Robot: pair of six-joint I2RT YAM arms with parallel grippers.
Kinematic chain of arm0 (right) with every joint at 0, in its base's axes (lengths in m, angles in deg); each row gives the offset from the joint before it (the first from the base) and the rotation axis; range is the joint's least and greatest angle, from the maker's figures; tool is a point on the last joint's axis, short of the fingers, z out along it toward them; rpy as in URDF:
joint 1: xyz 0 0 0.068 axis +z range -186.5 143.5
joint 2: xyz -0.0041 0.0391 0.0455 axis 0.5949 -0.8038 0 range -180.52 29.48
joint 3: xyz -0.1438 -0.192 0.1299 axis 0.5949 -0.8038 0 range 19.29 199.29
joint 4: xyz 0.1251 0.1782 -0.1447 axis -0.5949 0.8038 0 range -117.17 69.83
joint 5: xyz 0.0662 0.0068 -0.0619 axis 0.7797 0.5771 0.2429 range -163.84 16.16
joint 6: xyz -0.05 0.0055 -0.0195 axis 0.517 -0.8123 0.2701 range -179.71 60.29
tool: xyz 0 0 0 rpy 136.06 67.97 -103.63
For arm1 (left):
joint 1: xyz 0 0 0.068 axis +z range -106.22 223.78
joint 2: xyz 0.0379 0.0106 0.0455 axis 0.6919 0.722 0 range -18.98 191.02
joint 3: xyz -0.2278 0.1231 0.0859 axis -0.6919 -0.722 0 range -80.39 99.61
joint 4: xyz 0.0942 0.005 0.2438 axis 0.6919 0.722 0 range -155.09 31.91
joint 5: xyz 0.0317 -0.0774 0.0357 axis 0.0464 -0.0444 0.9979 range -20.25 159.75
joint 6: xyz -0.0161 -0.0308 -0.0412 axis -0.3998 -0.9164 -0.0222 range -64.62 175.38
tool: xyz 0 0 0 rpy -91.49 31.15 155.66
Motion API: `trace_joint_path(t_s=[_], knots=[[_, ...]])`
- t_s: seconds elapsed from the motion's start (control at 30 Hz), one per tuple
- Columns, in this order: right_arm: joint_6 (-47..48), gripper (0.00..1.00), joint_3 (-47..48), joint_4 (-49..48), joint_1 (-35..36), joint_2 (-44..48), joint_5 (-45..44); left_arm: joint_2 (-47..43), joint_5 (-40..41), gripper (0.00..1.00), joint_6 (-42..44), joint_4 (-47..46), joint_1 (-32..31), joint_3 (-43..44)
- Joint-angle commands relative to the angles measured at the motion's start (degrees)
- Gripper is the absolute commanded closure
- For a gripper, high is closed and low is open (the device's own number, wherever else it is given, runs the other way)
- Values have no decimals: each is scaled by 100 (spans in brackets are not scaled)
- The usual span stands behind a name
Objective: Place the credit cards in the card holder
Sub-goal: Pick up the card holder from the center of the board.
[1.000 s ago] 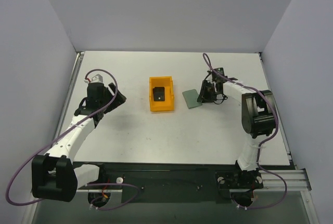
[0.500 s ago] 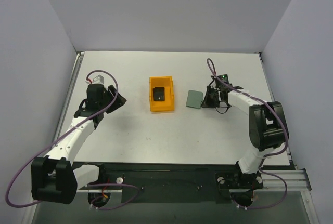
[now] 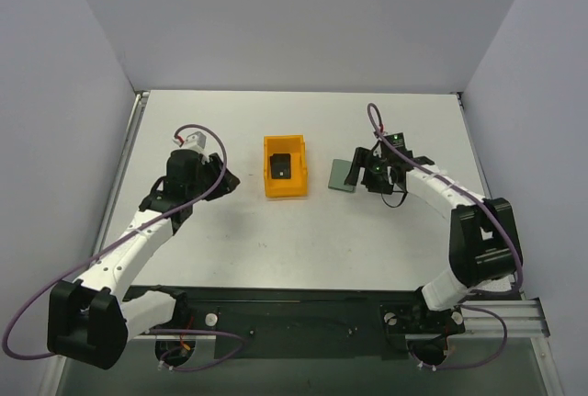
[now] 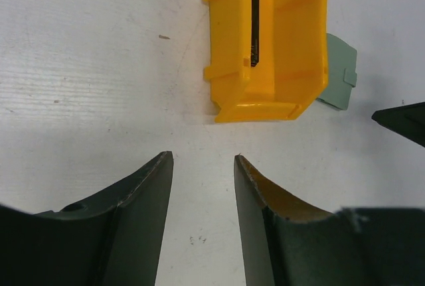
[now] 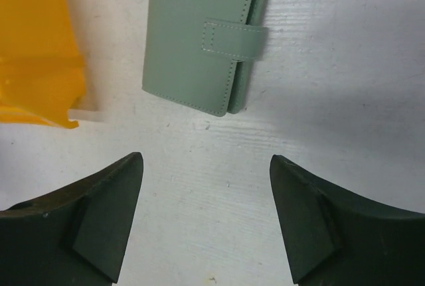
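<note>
From above, an orange bin sits mid-table with a black card lying inside it. The green wallet lies closed just right of the bin, not touching it. The right gripper is at the wallet's right edge. The left gripper is left of the bin, apart from it.

In the left wrist view, the fingers stand partly apart over bare table, grasping nothing. Beyond them is the bin, and a corner of the wallet shows behind it.

In the right wrist view, the fingers are spread wide and hold nothing. The wallet lies just beyond them, its snap tab wrapped over its right edge.
</note>
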Motion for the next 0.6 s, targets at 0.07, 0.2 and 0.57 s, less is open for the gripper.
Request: trace_joint_path(t_s=[0.07, 0.2, 0.57], knots=[[-277, 25, 429, -272, -198, -721, 23, -121, 161, 47, 136, -173, -121, 296], [-523, 25, 455, -809, -522, -1160, 549, -60, 161, 46, 136, -208, -121, 287], [-708, 29, 736, -1047, -655, -1751, 937, 125, 90, 45, 171, -181, -121, 419]])
